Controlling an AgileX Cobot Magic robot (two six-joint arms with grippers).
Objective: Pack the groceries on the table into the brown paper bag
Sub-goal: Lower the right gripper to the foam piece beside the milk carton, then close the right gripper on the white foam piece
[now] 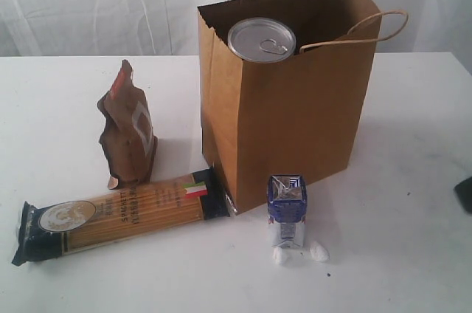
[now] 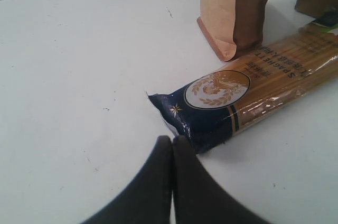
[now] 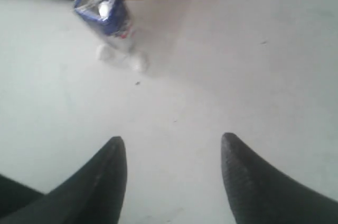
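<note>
The left gripper (image 2: 172, 142) had jaws together well short of the spaghetti packet (image 2: 253, 89); the right gripper (image 3: 173, 140) had them apart, empty, facing the small blue carton (image 3: 105, 12). The silver pull-tab can (image 1: 262, 39) sat in the brown paper bag (image 1: 295, 121).

Both our left claw (image 2: 172, 146) and right claw (image 3: 172, 147) have matte black fingers (image 3: 256, 184), broad at the base, curving to narrow rounded tips.

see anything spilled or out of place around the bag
Two small white lumps lie on the table at the foot of the small blue carton, like spilled bits. The silver pull-tab can sits tilted, high at the rim of the brown paper bag.
</note>
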